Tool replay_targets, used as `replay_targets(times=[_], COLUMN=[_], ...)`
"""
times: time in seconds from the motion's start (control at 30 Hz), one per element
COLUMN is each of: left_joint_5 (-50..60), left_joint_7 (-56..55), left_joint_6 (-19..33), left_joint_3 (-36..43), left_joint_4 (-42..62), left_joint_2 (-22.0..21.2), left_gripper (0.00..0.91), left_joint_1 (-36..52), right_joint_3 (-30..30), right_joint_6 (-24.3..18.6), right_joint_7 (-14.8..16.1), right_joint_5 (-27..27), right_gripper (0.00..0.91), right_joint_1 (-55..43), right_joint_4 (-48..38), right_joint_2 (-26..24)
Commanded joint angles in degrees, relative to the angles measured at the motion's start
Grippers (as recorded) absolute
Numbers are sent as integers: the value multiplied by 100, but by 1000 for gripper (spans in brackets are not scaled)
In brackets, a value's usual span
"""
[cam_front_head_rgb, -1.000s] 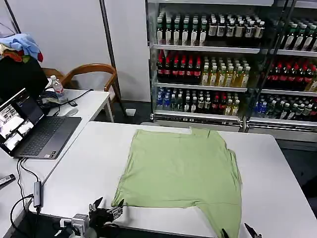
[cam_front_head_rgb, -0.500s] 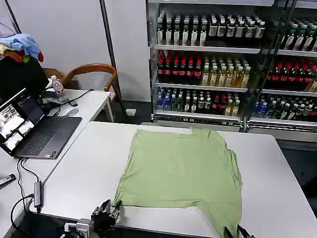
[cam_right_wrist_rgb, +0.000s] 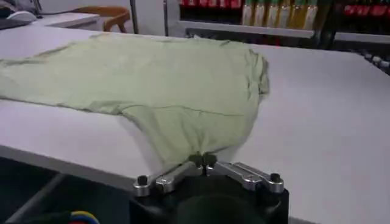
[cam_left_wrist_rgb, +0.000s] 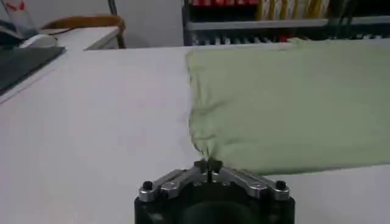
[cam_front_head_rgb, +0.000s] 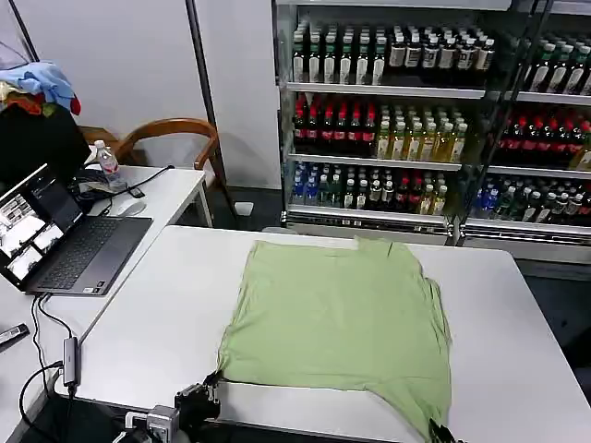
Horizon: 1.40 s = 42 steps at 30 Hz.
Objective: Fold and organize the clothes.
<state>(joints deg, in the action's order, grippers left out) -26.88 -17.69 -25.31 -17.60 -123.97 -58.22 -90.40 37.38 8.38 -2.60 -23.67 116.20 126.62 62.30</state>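
The shirt [cam_front_head_rgb: 342, 323] lies on the table [cam_front_head_rgb: 166, 314]. The left gripper [cam_front_head_rgb: 214, 380] is at its near left corner, the right gripper [cam_front_head_rgb: 436, 429] at its near right corner. A laptop [cam_front_head_rgb: 65, 240] sits left of the table.

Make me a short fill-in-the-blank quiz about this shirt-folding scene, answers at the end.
1. The left gripper is shut on the near corner of the green ____.
2. The right gripper is ____ on the shirt's other near corner.
3. The shirt lies on a ____ table.
4. An open ____ sits on the side desk.

Answers: shirt; shut; white; laptop
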Motion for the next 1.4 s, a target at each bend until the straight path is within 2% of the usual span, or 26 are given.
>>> replay_targets(times=[0.03, 0.23, 0.57, 0.77, 1.1, 1.4], left_joint_5=[-504, -848, -1234, -1268, -1293, -1282], left_joint_7=[360, 459, 510, 591, 631, 761], left_joint_6=[90, 102, 80, 84, 247, 332], left_joint_3=[-182, -133, 206, 415, 601, 587], left_joint_4=[11, 268, 1290, 1668, 2210, 2421], left_joint_2=[2, -7, -122, -239, -376, -334], left_gripper=[40, 40, 40, 40, 40, 40], left_joint_1=[706, 1292, 2192, 2487, 2878, 2970], right_joint_3=[34, -110, -475, -655, -882, -1132], right_joint_6=[121, 287, 449, 461, 477, 463], right_joint_7=[-30, -124, -184, -188, -188, -137], right_joint_5=[-385, -525, -470, -414, -246, -210], right_gripper=[0, 0, 0, 0, 0, 0], right_joint_1=[-726, -1814, -3554, -4152, -4383, -4602], right_joint_4=[213, 39, -1216, -1745, -2117, -2336], right_joint_2=[-29, -23, -239, -353, -366, -273])
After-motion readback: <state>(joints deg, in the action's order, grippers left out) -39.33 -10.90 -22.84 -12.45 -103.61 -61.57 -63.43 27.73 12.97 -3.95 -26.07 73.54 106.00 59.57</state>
